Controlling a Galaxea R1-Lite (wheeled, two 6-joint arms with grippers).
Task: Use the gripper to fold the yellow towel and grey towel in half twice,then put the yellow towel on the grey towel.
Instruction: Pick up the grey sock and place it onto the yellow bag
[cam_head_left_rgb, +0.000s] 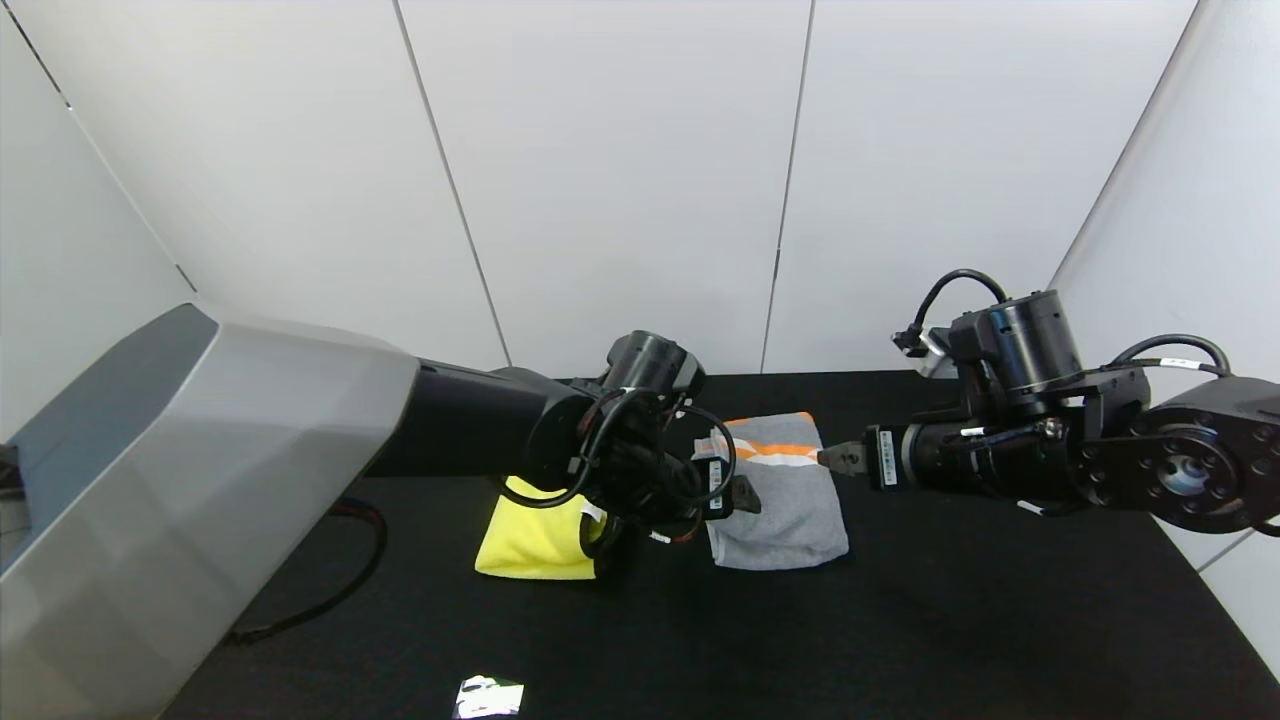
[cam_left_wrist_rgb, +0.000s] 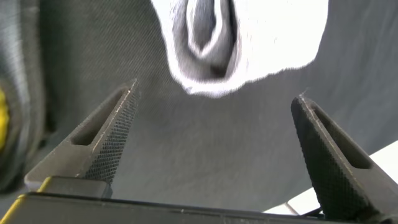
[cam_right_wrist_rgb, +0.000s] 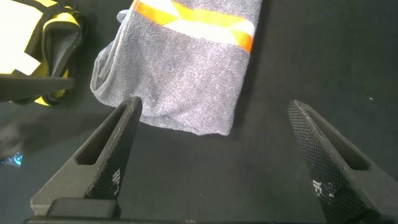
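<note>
The grey towel (cam_head_left_rgb: 785, 505) lies folded on the black table, its orange-and-white band (cam_head_left_rgb: 770, 449) at the far end. The yellow towel (cam_head_left_rgb: 535, 540) sits folded just to its left, partly behind my left wrist. My left gripper (cam_head_left_rgb: 748, 495) is open at the grey towel's left edge; in the left wrist view the towel's folded edge (cam_left_wrist_rgb: 249, 43) lies just beyond the empty fingertips (cam_left_wrist_rgb: 127, 102). My right gripper (cam_head_left_rgb: 835, 458) is open at the towel's right edge, near the band. In the right wrist view the grey towel (cam_right_wrist_rgb: 186, 74) lies beyond wide, empty fingers (cam_right_wrist_rgb: 118, 134), with the yellow towel (cam_right_wrist_rgb: 25, 37) farther off.
The black table (cam_head_left_rgb: 950, 620) is closed in by white walls at the back and both sides. A small white object (cam_head_left_rgb: 488, 695) lies near the front edge. A black cable (cam_head_left_rgb: 350, 570) loops over the table on the left, beside my left arm.
</note>
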